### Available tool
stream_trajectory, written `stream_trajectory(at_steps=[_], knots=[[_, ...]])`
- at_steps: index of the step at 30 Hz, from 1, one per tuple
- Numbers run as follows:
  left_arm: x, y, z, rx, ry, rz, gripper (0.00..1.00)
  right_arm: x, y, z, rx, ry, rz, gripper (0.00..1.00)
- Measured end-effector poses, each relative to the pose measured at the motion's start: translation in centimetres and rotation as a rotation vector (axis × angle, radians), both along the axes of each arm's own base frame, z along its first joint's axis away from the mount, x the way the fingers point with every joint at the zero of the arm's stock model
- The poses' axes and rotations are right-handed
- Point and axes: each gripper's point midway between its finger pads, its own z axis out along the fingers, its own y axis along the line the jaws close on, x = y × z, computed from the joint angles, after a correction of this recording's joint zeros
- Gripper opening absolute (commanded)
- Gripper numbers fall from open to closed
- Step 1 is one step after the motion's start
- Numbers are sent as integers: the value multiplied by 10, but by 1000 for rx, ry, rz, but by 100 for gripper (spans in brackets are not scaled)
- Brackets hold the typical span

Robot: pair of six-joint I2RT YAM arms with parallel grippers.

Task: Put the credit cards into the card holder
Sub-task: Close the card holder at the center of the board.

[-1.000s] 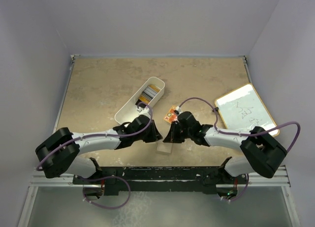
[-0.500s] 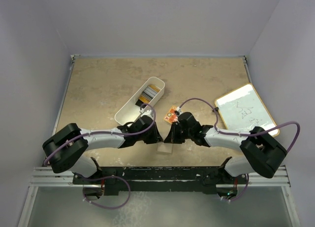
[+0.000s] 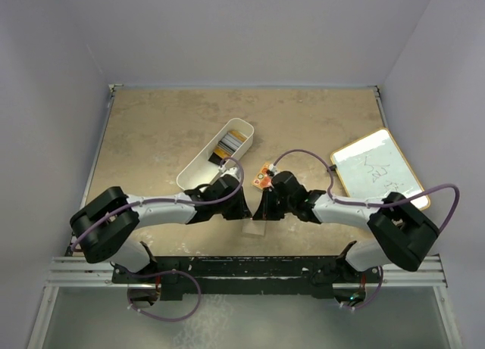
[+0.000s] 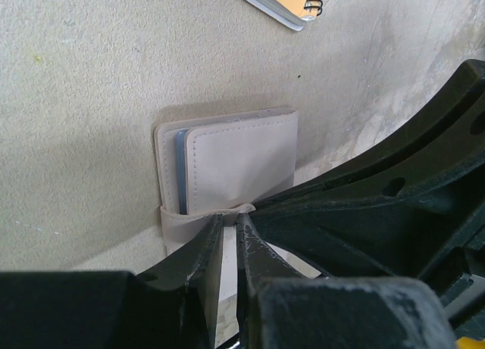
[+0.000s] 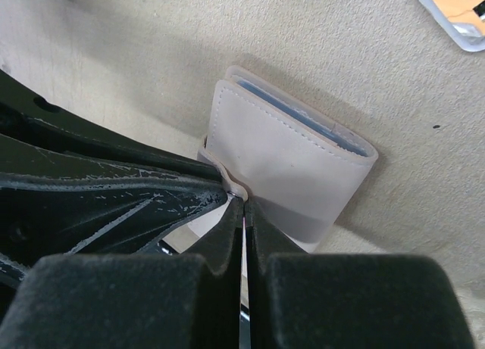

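Pinching the beige leather-like folding card holder (image 4: pixel 239 163) by its snap tab (image 4: pixel 182 220), the nearly closed left gripper (image 4: pixel 229 222) and right gripper (image 5: pixel 241 204) could tug unevenly, spilling its blue plastic card (image 4: pixel 180 171).

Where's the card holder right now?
The card holder lies folded near the table's front edge in the top view, between the left gripper and right gripper, both closed at its strap; an orange notepad sits beyond it.
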Motion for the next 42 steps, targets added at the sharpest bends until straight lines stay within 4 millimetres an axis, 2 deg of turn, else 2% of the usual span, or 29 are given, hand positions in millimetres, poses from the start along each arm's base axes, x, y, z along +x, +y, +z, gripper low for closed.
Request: stream_trajectory(at_steps=[12,18,19,25,28,30,33,37,40,42], knots=[[3,-3,-5,29,16,-28,0,-1,1,-3,-33,35,19,0],[4,-4,-7,60,41,-38,0,-1,1,-7,-56,72,34,0],[4,-4,-7,62,42,-39,0,-1,1,-7,-58,75,34,3],[3,-4,-6,61,45,-38,5,0,1,-5,-67,71,39,11],[4,-3,-5,69,44,-31,13,1,1,0,-77,58,43,15],[6,-2,-3,71,37,-23,18,3,-1,2,-91,28,42,22],[12,4,6,79,-2,12,27,10,-4,6,-107,-18,28,31],[24,21,29,117,-87,73,46,23,-15,14,-155,-96,-10,41],[38,33,63,123,-179,141,50,28,-25,30,-170,-152,-37,49],[46,42,94,106,-253,191,53,30,-30,48,-156,-196,-54,58]])
